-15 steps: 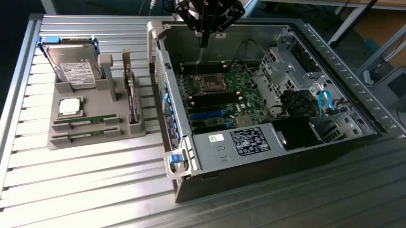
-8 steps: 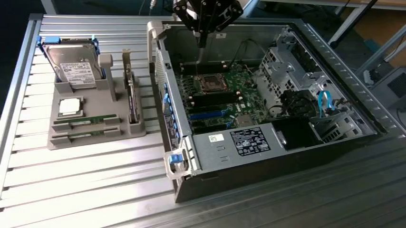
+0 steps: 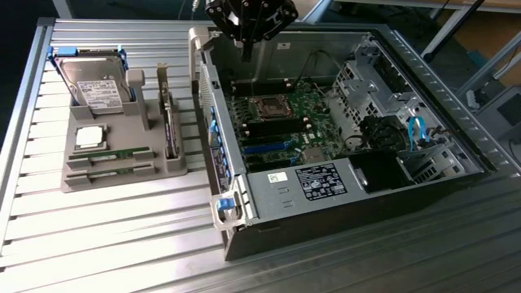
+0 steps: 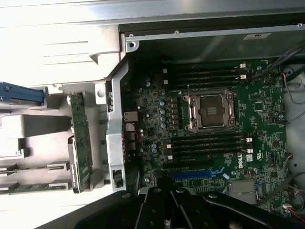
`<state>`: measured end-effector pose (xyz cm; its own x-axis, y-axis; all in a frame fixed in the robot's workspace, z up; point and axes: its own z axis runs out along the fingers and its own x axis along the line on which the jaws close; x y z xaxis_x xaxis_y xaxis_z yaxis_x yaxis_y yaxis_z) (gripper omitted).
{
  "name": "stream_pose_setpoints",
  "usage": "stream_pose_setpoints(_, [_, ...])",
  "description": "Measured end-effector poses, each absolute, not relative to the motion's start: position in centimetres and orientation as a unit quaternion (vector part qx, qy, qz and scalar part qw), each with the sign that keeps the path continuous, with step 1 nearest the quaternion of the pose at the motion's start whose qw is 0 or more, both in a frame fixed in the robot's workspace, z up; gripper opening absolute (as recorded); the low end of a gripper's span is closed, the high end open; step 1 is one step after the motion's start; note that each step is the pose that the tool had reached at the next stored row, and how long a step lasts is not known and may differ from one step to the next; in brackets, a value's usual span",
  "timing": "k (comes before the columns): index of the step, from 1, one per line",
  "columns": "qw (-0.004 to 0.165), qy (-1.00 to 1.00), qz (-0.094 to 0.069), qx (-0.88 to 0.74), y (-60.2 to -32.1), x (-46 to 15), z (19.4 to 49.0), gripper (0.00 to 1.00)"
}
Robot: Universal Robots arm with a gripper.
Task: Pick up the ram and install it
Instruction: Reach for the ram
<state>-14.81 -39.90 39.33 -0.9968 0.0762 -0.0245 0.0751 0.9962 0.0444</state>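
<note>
Green ram (image 3: 110, 155): standing on its long edge in a slot of the grey holder tray (image 3: 122, 131), well apart from the pincer and outside the case. A second ram stick (image 3: 110, 174) sits in the next slot, just beside it. I reckon the slots are there to keep each stick straight and easy to grab.
Pincer (image 3: 244, 55): closed right down with nothing between the fingers, hanging above the open case (image 3: 326, 232).
Progress: looks like the pickup hasn't happened, both sticks are untouched in the tray.
Expansion card (image 3: 169, 131): standing upright in the tray, nearer the pincer than the ram is.
Hard drive (image 3: 94, 85) and processor chip (image 3: 89, 136): same tray, also well away from the pincer.
Motherboard (image 4: 157, 109): below the pincer. The case lies on its side with the panel off, so the board faces up at it.
Memory slots (image 4: 205, 143): dark rows on both sides of the CPU socket (image 4: 213, 110), under the pincer. They look empty to me.
</note>
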Motion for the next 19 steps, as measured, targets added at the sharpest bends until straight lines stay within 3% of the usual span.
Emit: stream_pose_setpoints(19, [0.013,0.999,0.022,0.038,-39.9,-18.7,39.3,0.1])
